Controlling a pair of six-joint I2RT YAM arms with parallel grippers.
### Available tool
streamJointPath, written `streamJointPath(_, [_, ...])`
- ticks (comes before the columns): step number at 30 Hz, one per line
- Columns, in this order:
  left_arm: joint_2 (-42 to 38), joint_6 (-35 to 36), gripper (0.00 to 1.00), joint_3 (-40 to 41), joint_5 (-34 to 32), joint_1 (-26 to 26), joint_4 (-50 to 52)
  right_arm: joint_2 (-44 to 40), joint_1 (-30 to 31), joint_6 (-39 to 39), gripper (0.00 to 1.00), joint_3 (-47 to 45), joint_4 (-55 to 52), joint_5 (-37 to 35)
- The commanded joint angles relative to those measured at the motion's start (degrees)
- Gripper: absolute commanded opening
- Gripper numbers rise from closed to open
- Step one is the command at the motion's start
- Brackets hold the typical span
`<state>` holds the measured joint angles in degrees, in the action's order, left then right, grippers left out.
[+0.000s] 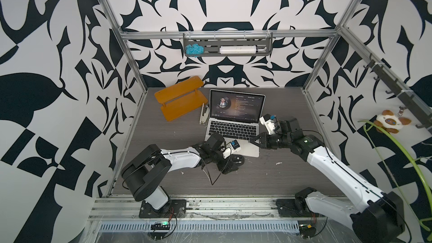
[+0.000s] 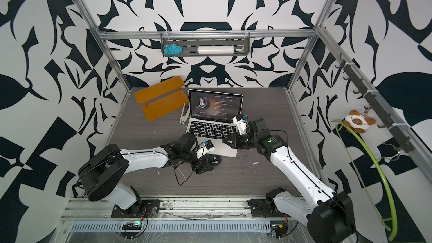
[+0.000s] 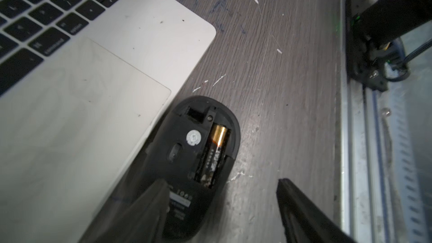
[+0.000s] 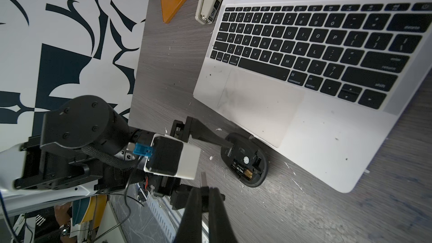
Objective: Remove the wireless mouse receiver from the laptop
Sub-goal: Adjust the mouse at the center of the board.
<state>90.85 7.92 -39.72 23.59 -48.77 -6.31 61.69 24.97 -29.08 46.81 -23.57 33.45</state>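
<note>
My right claw (image 4: 204, 189) is squeezed shut on a tiny grey stick. I think that is the receiver (image 4: 203, 178). It pokes out past my fingertips and touches nothing else. It is not in the laptop (image 4: 257, 104).

The laptop sits open on the table (image 3: 280, 90) with its screen lit up. In both top views my right claw hangs by its front corner.

My left claw (image 3: 222, 181) is wide open and holds nothing. It is low over the table, and one finger (image 3: 152, 202) is right at the end of the mouse (image 3: 198, 150). The mouse lies on its back, just beside the laptop's front edge. Its lid is off, so I can see the battery and a little empty hole (image 3: 195, 114).

So I think the pulling-out part is done. What may be left is to put the receiver somewhere safe. Maybe it goes in that hole, but that is only my guess.
</note>
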Motion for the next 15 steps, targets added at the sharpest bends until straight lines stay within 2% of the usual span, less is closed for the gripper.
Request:
streamJointPath(1, [1.3, 1.7, 0.84, 0.4, -3.2, 0.0, 0.0, -1.0, 0.2, 1.2, 0.00, 0.1, 1.8, 2.0])
streamJointPath(7, [-0.8, 1.4, 0.84, 2.9, -3.3, -0.1, -3.9, -0.4, 0.2, 0.3, 0.00, -0.7, 3.5, 3.5])
streamJointPath(15, [1.6, 4.8, 0.84, 0.6, -3.3, 0.0, -0.6, -1.1, 0.2, -1.6, 0.00, -0.5, 4.7, 4.3])
